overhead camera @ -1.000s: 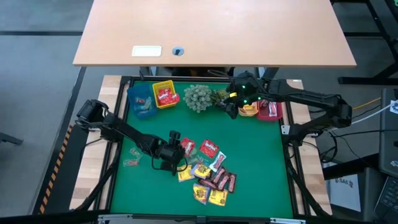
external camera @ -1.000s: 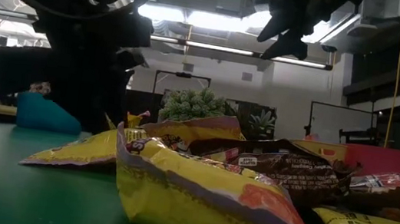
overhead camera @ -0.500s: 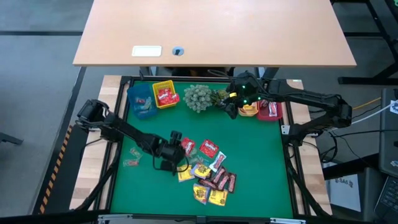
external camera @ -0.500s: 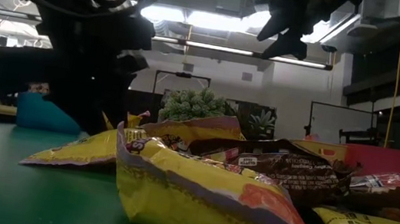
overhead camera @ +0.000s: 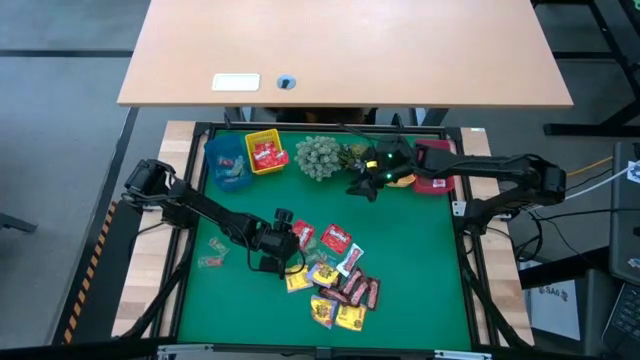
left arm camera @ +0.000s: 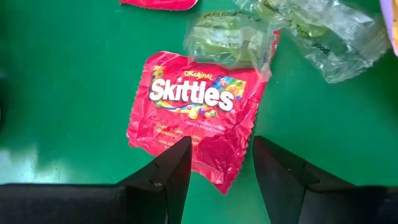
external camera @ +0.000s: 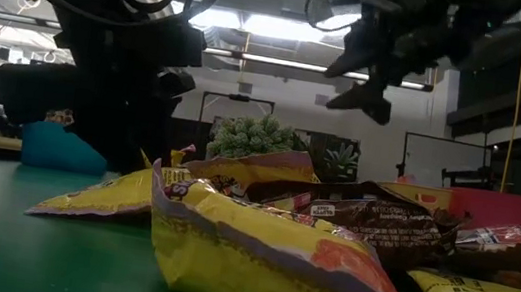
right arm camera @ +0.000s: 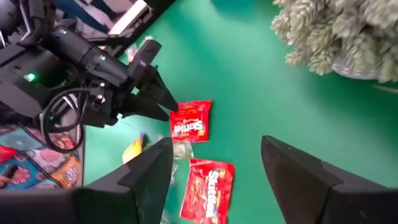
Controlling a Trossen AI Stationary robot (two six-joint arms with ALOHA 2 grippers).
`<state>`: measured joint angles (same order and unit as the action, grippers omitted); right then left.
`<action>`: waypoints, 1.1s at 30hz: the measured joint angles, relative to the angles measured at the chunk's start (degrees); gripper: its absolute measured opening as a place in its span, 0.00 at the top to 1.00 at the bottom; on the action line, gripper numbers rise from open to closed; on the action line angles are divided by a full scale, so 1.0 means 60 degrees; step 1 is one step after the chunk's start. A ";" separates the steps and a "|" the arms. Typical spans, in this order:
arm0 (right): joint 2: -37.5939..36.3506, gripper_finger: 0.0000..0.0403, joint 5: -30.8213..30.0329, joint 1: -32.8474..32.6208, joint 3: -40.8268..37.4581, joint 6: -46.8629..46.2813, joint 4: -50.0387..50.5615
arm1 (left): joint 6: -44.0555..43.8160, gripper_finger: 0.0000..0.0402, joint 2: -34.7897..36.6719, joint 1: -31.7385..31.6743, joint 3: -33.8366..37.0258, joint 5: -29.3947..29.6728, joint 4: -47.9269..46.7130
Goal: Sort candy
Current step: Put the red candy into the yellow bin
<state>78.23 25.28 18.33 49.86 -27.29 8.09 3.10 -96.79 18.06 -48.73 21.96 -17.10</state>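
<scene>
The candy (overhead camera: 335,275) lies in a loose pile on the green mat: red packets, yellow packets, dark bars and pale wrappers. My left gripper (overhead camera: 290,240) is low at the pile's left edge and open. In the left wrist view its fingers (left arm camera: 171,171) stand on either side of the near edge of a red Skittles packet (left arm camera: 199,115), which lies flat on the mat. My right gripper (overhead camera: 362,185) hangs open in the air between the plant and the orange bin, holding nothing. It also shows in the low view (external camera: 361,74).
A blue bin (overhead camera: 228,165) and a yellow bin (overhead camera: 265,152) stand at the far left of the mat, an orange bin (overhead camera: 402,180) and a red bin (overhead camera: 437,165) at the far right. The grey-green plant cluster (overhead camera: 320,157) sits between them. Clear wrappers (overhead camera: 211,252) lie at the mat's left edge.
My right gripper has moved from above the orange bin toward the table's left and near side, and has come lower. My left gripper and the candy have kept still.
</scene>
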 joint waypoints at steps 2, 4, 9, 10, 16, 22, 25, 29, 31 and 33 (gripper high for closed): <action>0.0062 0.39 0.0192 -0.0004 -0.0474 -0.0478 -0.0819 | 0.0419 0.61 0.0000 0.0000 0.0000 0.0004 0.0004; 0.0155 0.39 0.0395 -0.0083 -0.0826 -0.0853 -0.1291 | 0.0781 0.61 0.0000 0.0000 0.0002 0.0002 0.0009; 0.0486 0.39 0.0268 -0.0584 -0.1078 -0.0979 -0.1525 | 0.1154 0.61 0.0000 0.0015 0.0004 -0.0139 0.0007; 0.0575 0.39 0.0191 -0.0698 -0.1078 -0.0979 -0.1529 | 0.1288 0.61 0.0000 0.0018 0.0004 -0.0146 0.0007; 0.0912 0.39 -0.0210 -0.1385 -0.1081 -0.0955 -0.1914 | 0.1849 0.61 0.0000 -0.0107 0.0001 -0.0079 0.0015; 0.0904 0.39 -0.0462 -0.1834 -0.1081 -0.0911 -0.1927 | 0.2352 0.61 -0.0311 -0.0262 -0.0023 -0.0057 0.0087; 0.0904 0.39 -0.0467 -0.1954 -0.1081 -0.0910 -0.1916 | 0.2829 0.61 -0.0627 -0.0244 -0.0051 0.0026 0.0186; 0.0904 0.39 -0.0535 -0.1996 -0.1081 -0.0910 -0.1916 | 0.2800 0.61 -0.0780 -0.0243 -0.0047 0.0069 0.0272; 0.0904 0.39 -0.0539 -0.1996 -0.1081 -0.0908 -0.1914 | 0.2791 0.62 -0.0792 -0.0244 -0.0040 0.0067 0.0306; 0.0904 0.39 -0.0543 -0.1996 -0.1081 -0.0907 -0.1915 | 0.2788 0.65 -0.0790 -0.0244 -0.0036 0.0023 0.0321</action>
<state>83.66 22.02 6.35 43.38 -32.73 -3.40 19.83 -101.54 16.60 -48.94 22.09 -15.17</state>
